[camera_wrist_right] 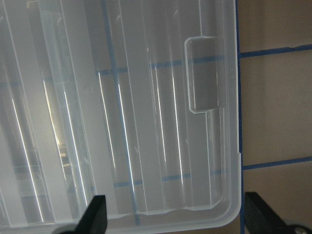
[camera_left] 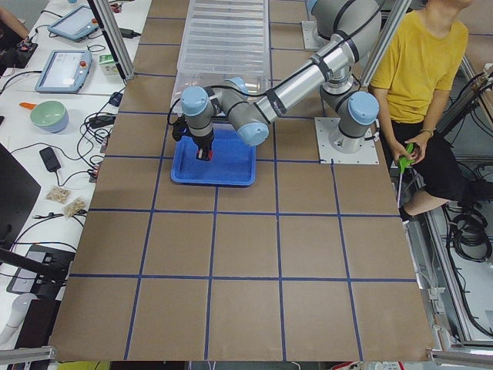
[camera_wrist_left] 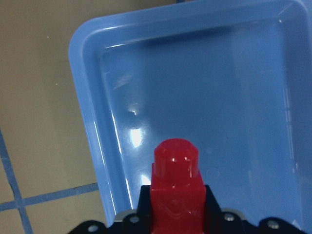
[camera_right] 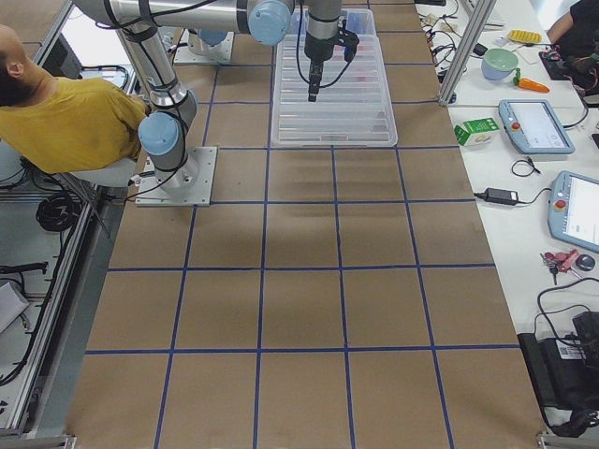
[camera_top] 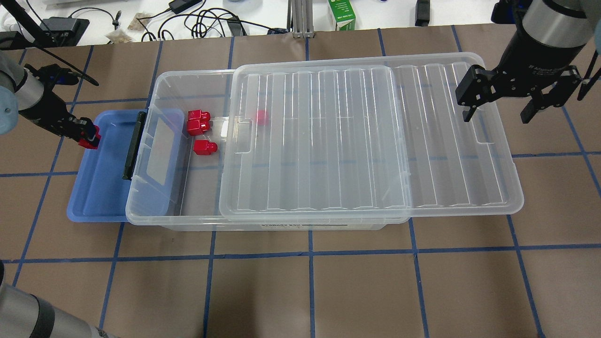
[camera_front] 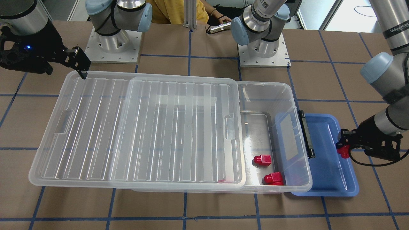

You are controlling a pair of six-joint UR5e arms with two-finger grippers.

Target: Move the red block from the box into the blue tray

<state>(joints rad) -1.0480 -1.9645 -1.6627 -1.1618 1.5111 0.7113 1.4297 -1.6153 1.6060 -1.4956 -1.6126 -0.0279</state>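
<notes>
In the overhead view, the left gripper (camera_top: 89,139) hangs at the 9 o'clock side of the table. It is closed firmly on the red block (camera_top: 88,142). In the left wrist view the block's (camera_wrist_left: 176,183) narrow stub points away from the black fingers. The block is above the blue tray (camera_top: 96,192), toward 10 o'clock from the tray's middle, and it does not touch the floor.

The tray lies at the 9 o'clock end of the box (camera_top: 150,213), whose end with the black latch (camera_top: 133,145) overlaps the tray's 3 o'clock side. The ribbed lid (camera_top: 328,141) is slid toward 3 o'clock, so the 9 o'clock end of the box is uncovered. There more red blocks (camera_top: 204,147) lie on the bottom (another shows dimly through the lid).

The right gripper (camera_top: 495,117) stands over the lid's 2 o'clock corner with its jaws wide apart and holding nothing.
</notes>
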